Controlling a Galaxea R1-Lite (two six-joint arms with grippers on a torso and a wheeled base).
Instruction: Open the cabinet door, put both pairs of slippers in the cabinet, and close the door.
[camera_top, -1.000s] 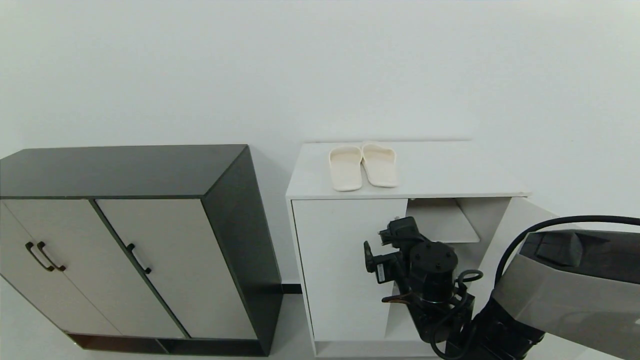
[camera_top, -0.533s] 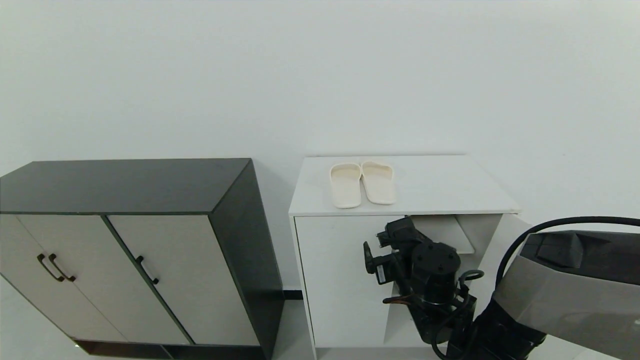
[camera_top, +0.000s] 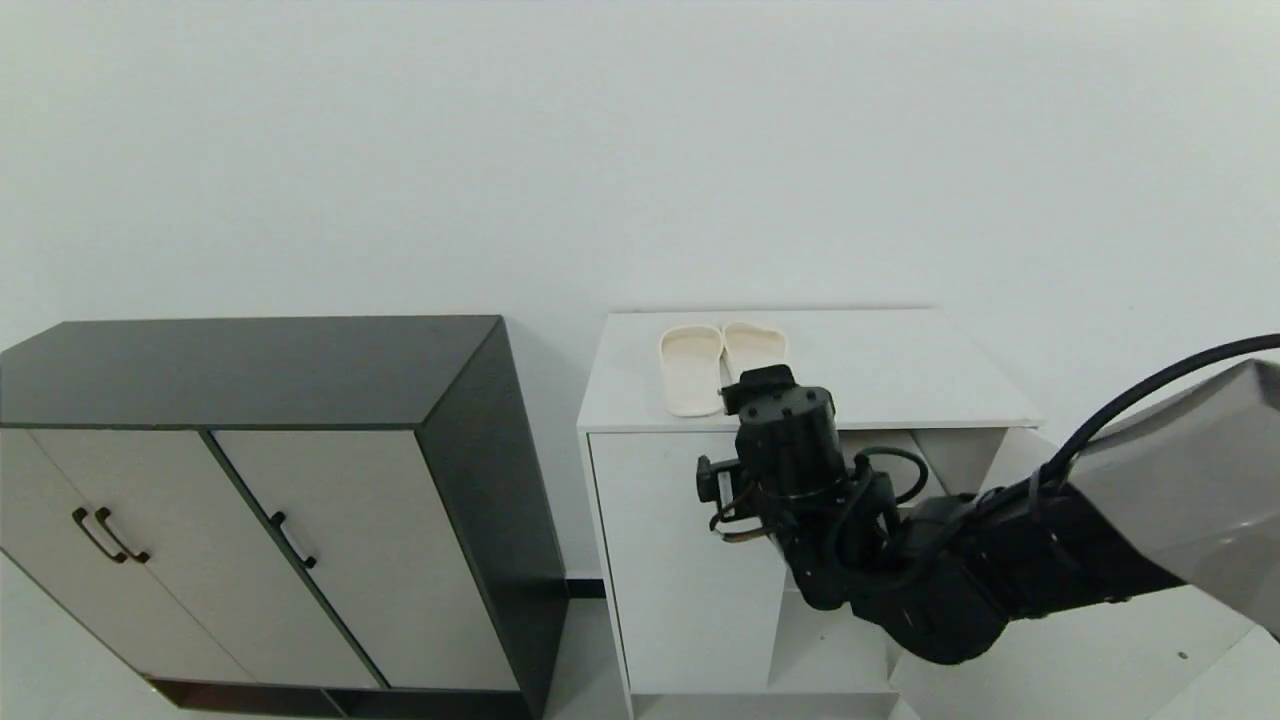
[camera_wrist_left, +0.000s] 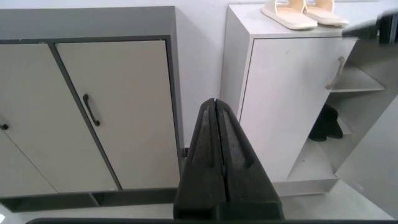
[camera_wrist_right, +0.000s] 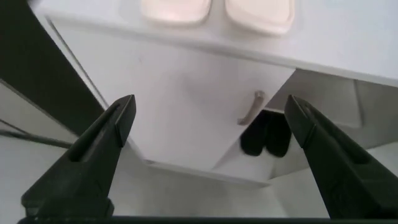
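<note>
Right wrist view: right jaws spread near cream slippers (camera_wrist_right: 258, 12) atop cabinet (camera_wrist_right: 186, 81); left jaws closed.

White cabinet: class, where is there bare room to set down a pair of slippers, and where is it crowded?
Free: the cabinet top right of the cream slippers; the inner shelf, bare where visible; the compartment floor in front of the black slippers. Crowded: beside the cream pair, where the open right pincer hangs at the top's front edge.
</note>
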